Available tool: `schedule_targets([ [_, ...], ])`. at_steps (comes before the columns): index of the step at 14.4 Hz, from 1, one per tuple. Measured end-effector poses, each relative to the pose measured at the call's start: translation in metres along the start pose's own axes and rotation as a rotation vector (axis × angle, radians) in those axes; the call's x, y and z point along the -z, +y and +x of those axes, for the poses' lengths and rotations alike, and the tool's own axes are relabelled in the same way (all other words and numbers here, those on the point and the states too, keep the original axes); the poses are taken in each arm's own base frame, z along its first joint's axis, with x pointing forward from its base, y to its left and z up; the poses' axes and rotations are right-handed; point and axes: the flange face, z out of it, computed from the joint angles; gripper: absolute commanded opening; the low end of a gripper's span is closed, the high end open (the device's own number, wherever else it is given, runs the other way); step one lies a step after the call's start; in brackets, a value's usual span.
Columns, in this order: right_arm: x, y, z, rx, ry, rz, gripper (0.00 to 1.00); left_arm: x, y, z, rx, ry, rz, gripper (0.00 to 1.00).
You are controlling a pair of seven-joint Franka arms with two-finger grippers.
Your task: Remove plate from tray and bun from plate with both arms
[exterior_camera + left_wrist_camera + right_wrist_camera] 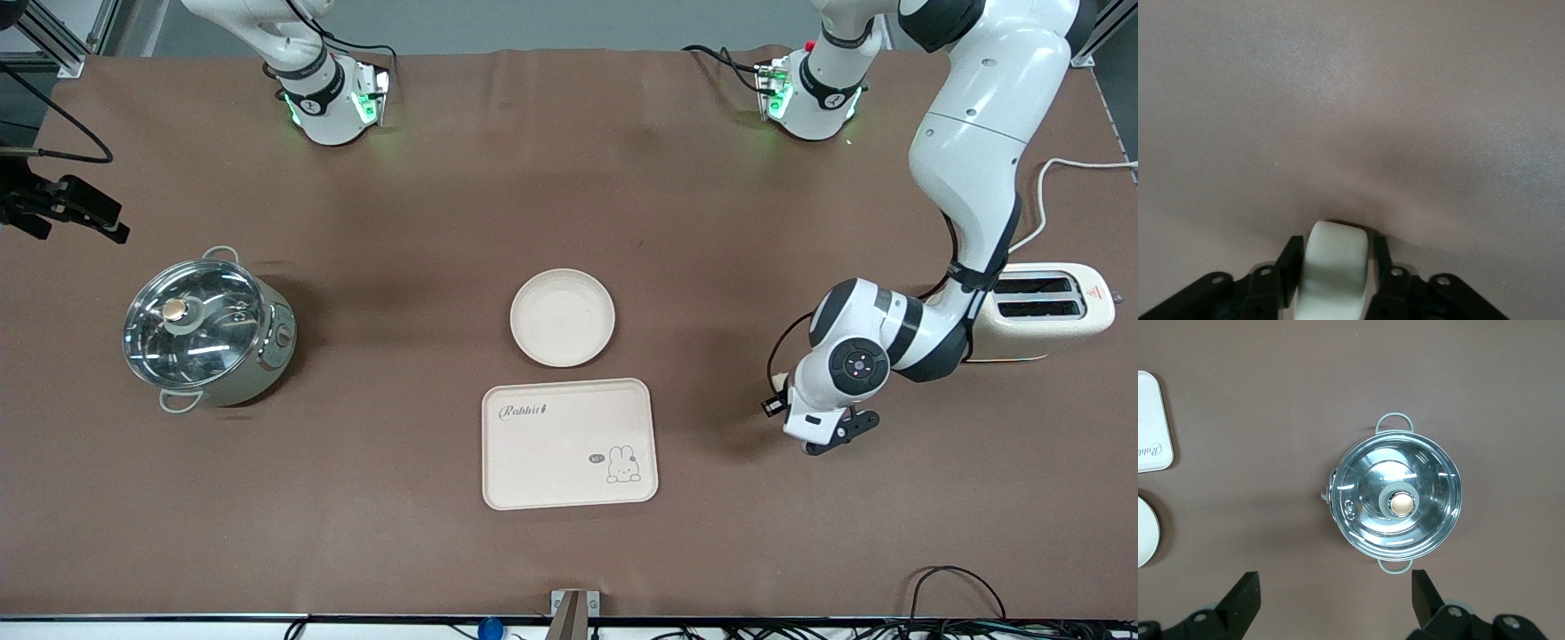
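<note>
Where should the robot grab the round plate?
Probably by its raised rim, coming down from above with one finger inside and one outside. The plate lies flat on the table, so only the rim gives the end effector an edge to pinch.

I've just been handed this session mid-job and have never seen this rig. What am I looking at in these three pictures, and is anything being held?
Two white robot arms stand at a brown table. The front view looks down from across it. There the plate sits mid-table with nothing on it, and the rabbit tray lies beside it, nearer the camera. A lidded steel pot stands toward the right arm's end, a toaster toward the left arm's end.

The other two pictures come from cameras on the wrists. The left tool, low over bare table near the toaster, is opening around the bun, a small pale piece between its fingers. The right tool is open and holds nothing; it hangs high over the pot.
</note>
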Motion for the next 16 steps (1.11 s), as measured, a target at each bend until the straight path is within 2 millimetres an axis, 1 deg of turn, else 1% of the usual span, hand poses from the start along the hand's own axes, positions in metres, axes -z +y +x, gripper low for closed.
schedule_targets([
  [2, 0.002, 0.000, 0.000, 0.000, 0.007, 0.000, 1.00, 0.007, -0.003, 0.005, 0.009, 0.010, -0.008, 1.00],
  [3, 0.005, 0.000, 0.001, -0.001, 0.014, 0.000, 1.00, 0.016, -0.005, 0.010, 0.017, 0.023, -0.018, 1.00],
  [4, 0.008, 0.000, 0.002, -0.001, 0.023, 0.000, 1.00, 0.031, -0.006, 0.016, 0.024, 0.045, -0.031, 1.00],
  [5, 0.013, 0.001, 0.003, -0.002, 0.033, 0.000, 1.00, 0.053, -0.007, 0.020, 0.026, 0.074, -0.045, 1.00],
  [6, 0.017, 0.001, 0.007, -0.002, 0.043, 0.000, 1.00, 0.081, -0.007, 0.021, 0.005, 0.099, -0.051, 1.00],
  [8, 0.018, 0.000, 0.013, -0.002, 0.050, -0.001, 1.00, 0.147, -0.010, 0.014, -0.094, 0.141, -0.027, 1.00],
  [9, 0.017, 0.000, 0.016, -0.002, 0.047, -0.001, 1.00, 0.183, -0.018, 0.010, -0.140, 0.163, -0.007, 1.00],
  [11, 0.011, 0.000, 0.017, -0.002, 0.026, -0.002, 1.00, 0.248, -0.047, 0.002, -0.210, 0.182, 0.028, 1.00],
  [12, 0.010, 0.000, 0.017, -0.002, 0.019, -0.002, 1.00, 0.274, -0.062, -0.003, -0.244, 0.182, 0.036, 1.00],
  [14, 0.009, 0.000, 0.016, -0.002, 0.009, -0.002, 1.00, 0.317, -0.088, -0.013, -0.308, 0.184, 0.034, 1.00],
  [16, 0.008, 0.000, 0.015, -0.003, -0.001, -0.002, 1.00, 0.351, -0.109, -0.022, -0.372, 0.184, -0.003, 1.00],
])
